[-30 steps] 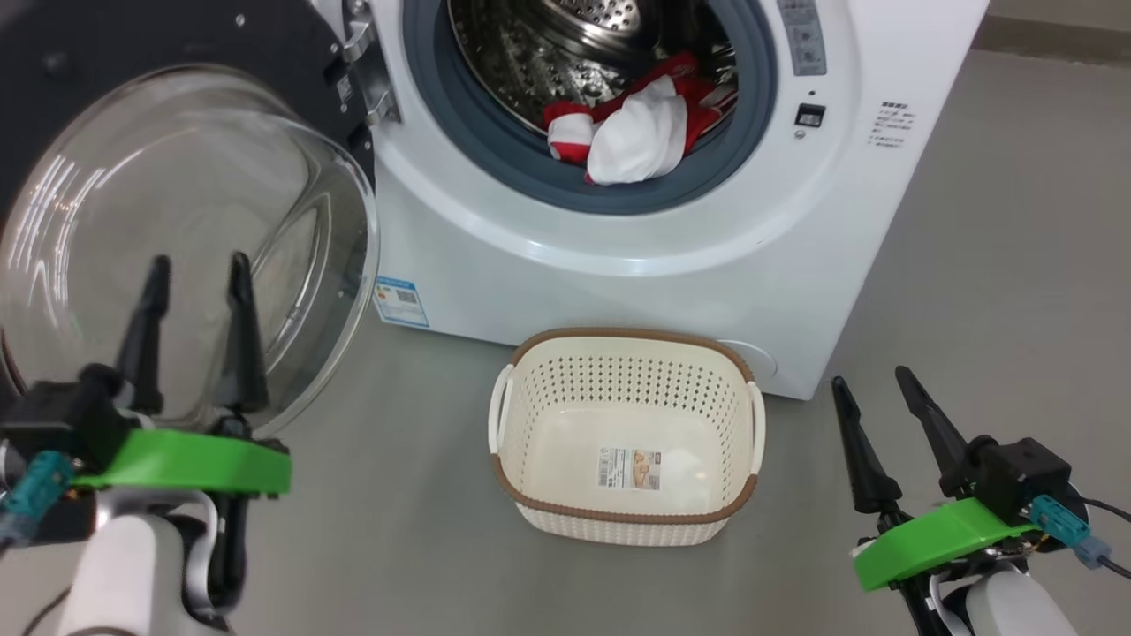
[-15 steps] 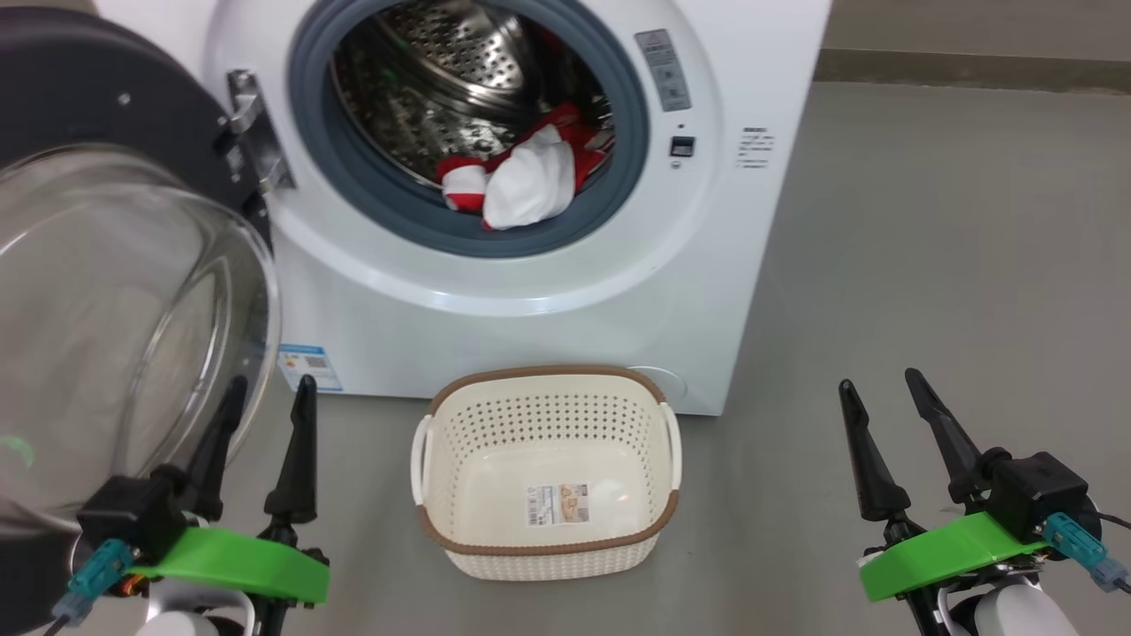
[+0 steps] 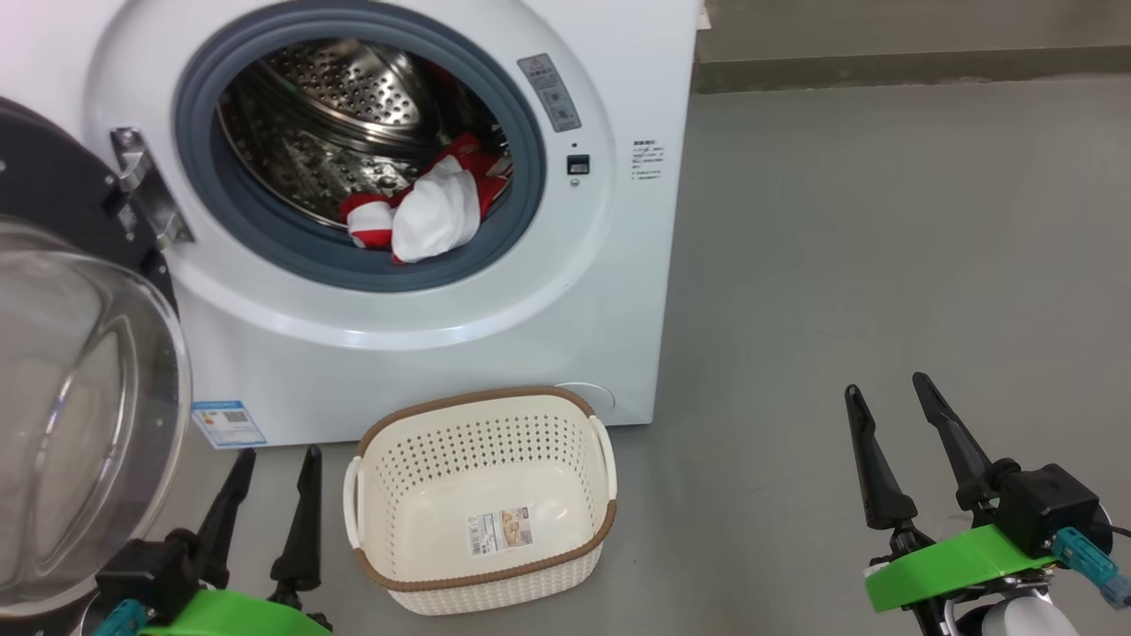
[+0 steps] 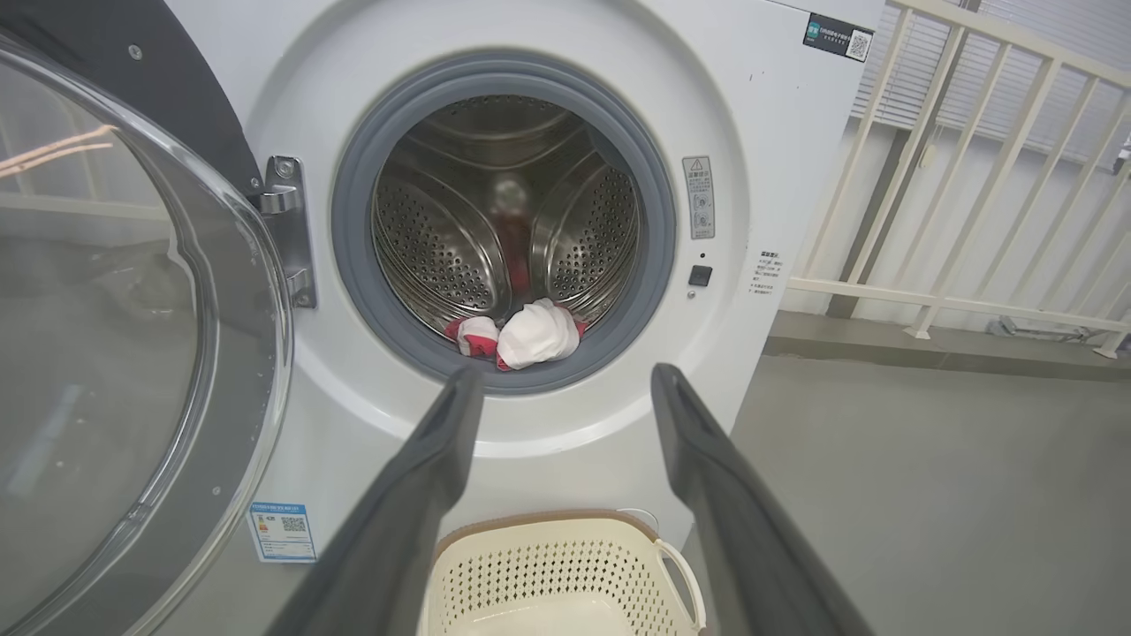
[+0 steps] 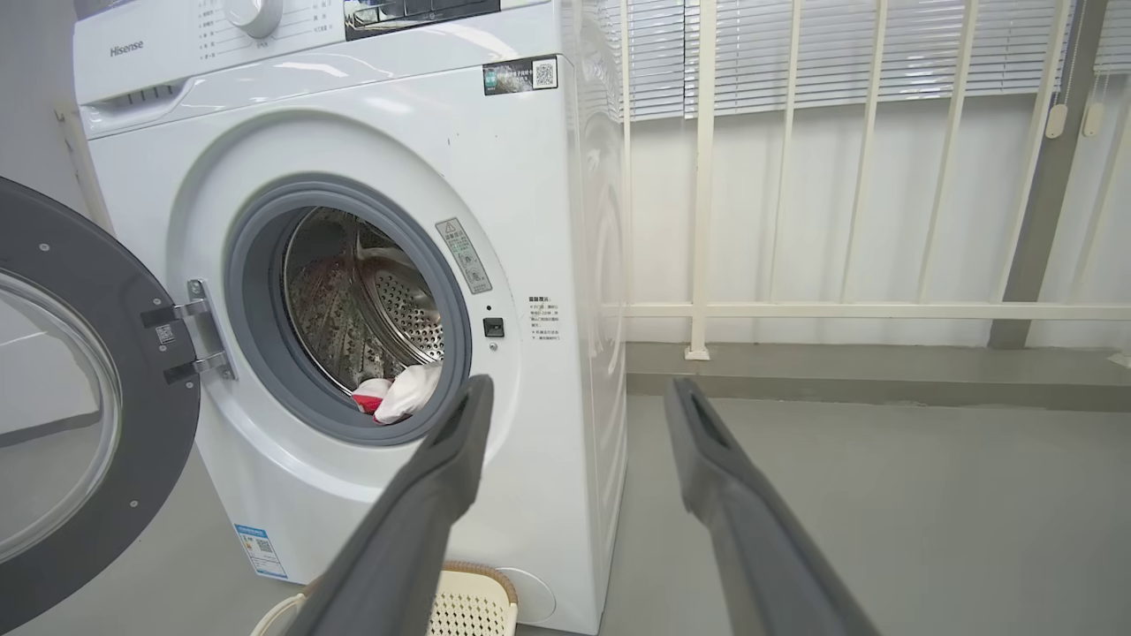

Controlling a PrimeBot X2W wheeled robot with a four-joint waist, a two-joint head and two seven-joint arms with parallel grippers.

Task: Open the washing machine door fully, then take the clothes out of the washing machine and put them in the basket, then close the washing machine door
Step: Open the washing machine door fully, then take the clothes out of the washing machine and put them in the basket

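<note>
Washing machine (image 3: 530, 309) stood on grey floor (image 3: 839, 265), front facing the robot. Washing machine door (image 3: 71, 415) was swung wide open to the left on its metal hinge (image 3: 146, 190), with the black rim up top and the clear glass bowl bulging toward the robot. Drum (image 3: 327, 97) was exposed inside the grey rubber ring (image 3: 530, 177). The clothes (image 3: 433, 216) sat in the drum at the lower front, bunched against the ring's lower right, a white piece on top with red and red-striped fabric beside and behind it. The basket (image 3: 482, 442) stood upright on the floor just in front of the machine, below the opening, slightly tilted in the head view; a sticker (image 3: 504, 530) showed on its bottom. Left gripper (image 3: 278, 452) was at the lower left, fingers apart, holding nothing, between the door glass and the basket, just beside the basket's left handle. In the left wrist view its fingers pointed at the machine front below the opening. Right gripper (image 3: 885, 384) was at the lower right, fingers apart, nothing between them, over bare floor, well apart from both basket and machine. A blue-bordered label (image 3: 228, 424) was stuck low on the machine's front left. A white railing (image 5: 839, 309) ran behind, to the machine's right.
</note>
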